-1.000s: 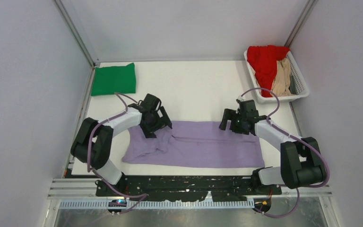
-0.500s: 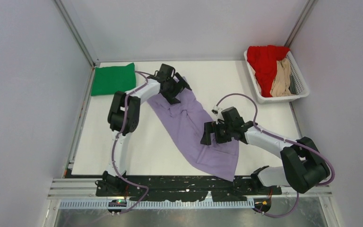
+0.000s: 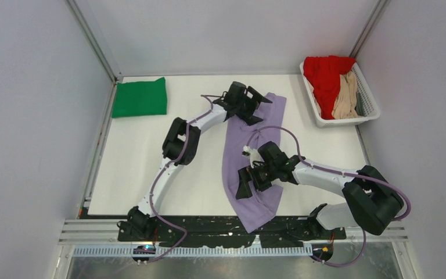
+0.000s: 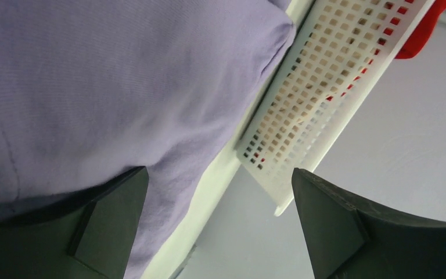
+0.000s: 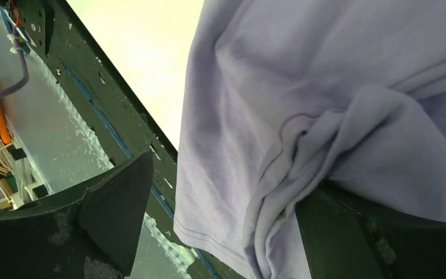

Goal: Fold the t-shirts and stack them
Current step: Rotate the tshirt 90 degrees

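A: What's changed?
B: The lavender t-shirt has swung from a slant into a near-to-far strip, right of the table's middle, its near end hanging over the edge.
A: And the grippers?
B: The left gripper is at the far end and the right gripper near the near end. Both have their fingers spread wide, with cloth draped against one finger.
A: The rest?
B: The green t-shirt lies folded far left. The red t-shirt and tan t-shirt sit in the basket, far right.
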Controlling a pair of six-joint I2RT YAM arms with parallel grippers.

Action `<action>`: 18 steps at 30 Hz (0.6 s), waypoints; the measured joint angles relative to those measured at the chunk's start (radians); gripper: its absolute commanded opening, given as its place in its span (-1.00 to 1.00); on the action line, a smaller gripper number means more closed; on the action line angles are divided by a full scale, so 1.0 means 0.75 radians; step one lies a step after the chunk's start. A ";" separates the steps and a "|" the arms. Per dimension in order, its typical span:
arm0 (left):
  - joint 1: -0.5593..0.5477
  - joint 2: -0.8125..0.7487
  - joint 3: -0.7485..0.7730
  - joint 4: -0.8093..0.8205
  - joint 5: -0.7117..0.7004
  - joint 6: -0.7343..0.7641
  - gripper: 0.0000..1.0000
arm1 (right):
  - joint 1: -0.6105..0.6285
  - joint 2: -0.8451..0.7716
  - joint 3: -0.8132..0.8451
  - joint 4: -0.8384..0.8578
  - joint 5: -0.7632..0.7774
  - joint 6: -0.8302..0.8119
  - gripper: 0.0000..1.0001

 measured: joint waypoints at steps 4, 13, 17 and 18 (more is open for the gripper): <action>-0.019 0.077 0.078 0.109 -0.110 -0.154 0.99 | 0.009 -0.016 -0.003 -0.028 0.003 -0.003 0.91; -0.010 0.284 0.389 0.193 -0.553 -0.311 0.99 | 0.021 -0.216 0.062 -0.423 0.540 0.055 0.91; 0.004 0.315 0.423 0.255 -0.707 -0.238 0.99 | 0.020 -0.362 0.123 -0.502 0.811 0.100 0.91; 0.008 0.322 0.436 0.259 -0.736 -0.206 0.99 | 0.020 -0.405 0.136 -0.498 0.883 0.114 0.91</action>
